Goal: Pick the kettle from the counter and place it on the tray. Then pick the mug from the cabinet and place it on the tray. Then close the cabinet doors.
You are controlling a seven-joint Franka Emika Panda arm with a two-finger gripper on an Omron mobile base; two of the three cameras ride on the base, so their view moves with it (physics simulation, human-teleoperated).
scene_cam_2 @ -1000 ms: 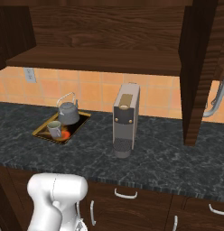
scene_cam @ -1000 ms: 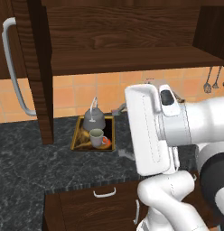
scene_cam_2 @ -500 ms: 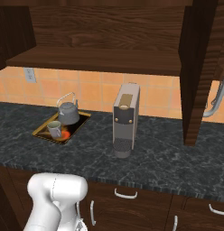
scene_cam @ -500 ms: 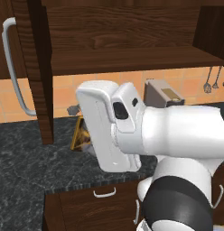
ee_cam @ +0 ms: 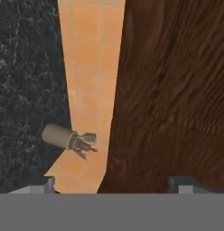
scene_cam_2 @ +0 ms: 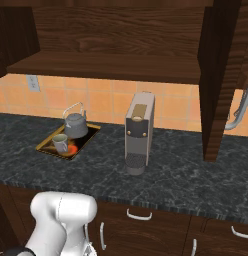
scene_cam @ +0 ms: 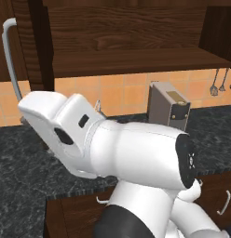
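Note:
In the right base view the grey kettle (scene_cam_2: 76,125) and the pale mug (scene_cam_2: 60,143) both stand on the gold-rimmed tray (scene_cam_2: 46,149), at the left of the dark counter (scene_cam_2: 186,180). The cabinet (scene_cam_2: 111,67) above is open, with a bare shelf. Its right door (scene_cam_2: 221,75) stands swung out, and the left door (scene_cam: 31,46) with its bar handle (scene_cam: 10,60) stands out too. In the hand view my gripper (ee_cam: 114,186) is open with nothing between its fingertips (ee_cam: 44,185). It faces a dark wood panel (ee_cam: 172,90) beside orange wall tiles.
A boxy grey coffee machine (scene_cam_2: 138,132) stands mid-counter, right of the tray. A small orange patch of the pattern shows on the tray by the mug. A jar of utensils (ee_cam: 64,137) sits on the counter against the tiles. Drawers (scene_cam_2: 141,215) run below the counter's edge.
My arm has swung left across the left base view and now covers the tray there. The kettle, mug and doors have not moved.

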